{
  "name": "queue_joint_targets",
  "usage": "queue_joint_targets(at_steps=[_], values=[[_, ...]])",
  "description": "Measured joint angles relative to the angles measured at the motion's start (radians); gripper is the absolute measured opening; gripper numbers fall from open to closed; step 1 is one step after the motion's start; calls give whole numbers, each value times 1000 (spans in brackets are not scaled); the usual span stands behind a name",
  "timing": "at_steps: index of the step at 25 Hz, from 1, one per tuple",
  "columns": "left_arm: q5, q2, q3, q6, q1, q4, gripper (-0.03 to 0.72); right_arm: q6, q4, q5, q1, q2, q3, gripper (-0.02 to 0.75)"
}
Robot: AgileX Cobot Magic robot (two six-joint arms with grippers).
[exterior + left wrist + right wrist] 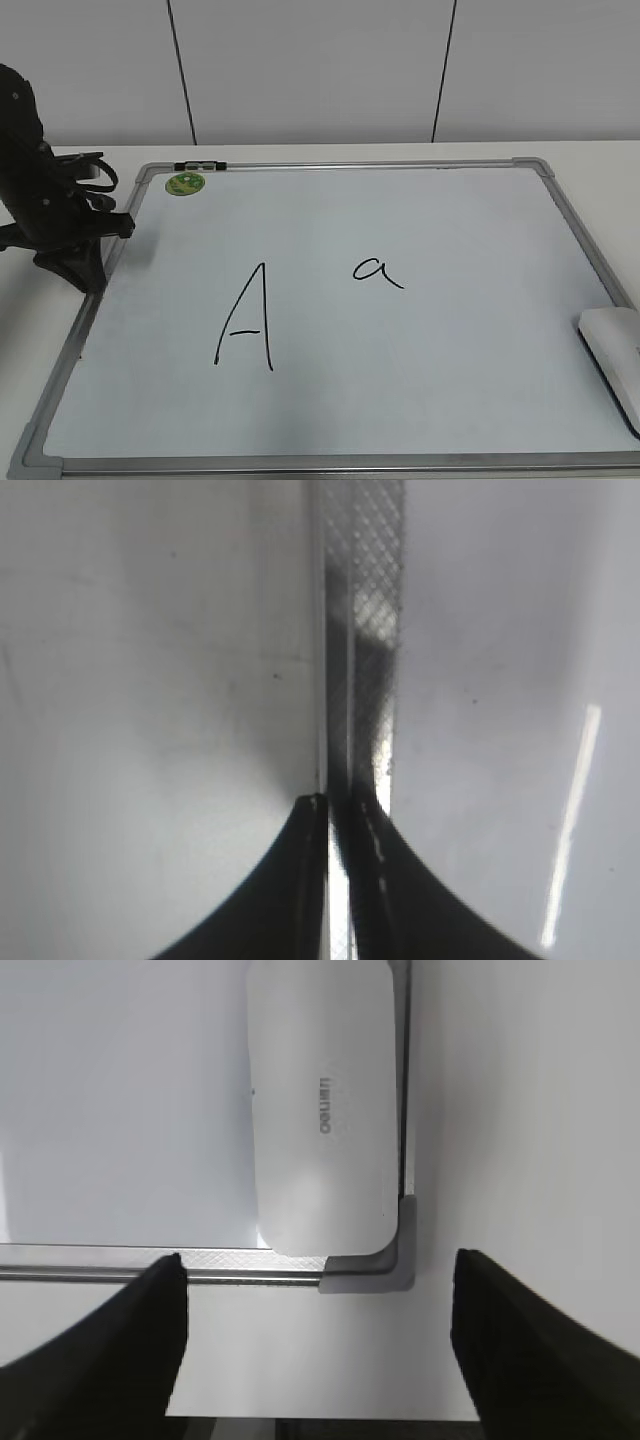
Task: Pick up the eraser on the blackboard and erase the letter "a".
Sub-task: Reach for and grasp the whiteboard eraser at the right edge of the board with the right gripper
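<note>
the blackboard fills most of the exterior frame. the eraser lies at its lower right edge, touching the frame rail, nothing on it. the letter "a" sits mid-board, well apart from the eraser, with a big capital "A" to its left and a round green magnet by a black clip at upper left. the left gripper is pinched closed over the left frame rail. the right gripper is spread wide, empty, below the eraser and the grey corner cap.

Slanted exterior view; downward close wrist views.
</note>
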Motion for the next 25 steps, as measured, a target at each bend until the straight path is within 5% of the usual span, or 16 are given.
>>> queue_joint_targets(at_steps=[25], values=[[0,0,0,0,0,-6,31,-2,7,-58,0,502,-180,611]])
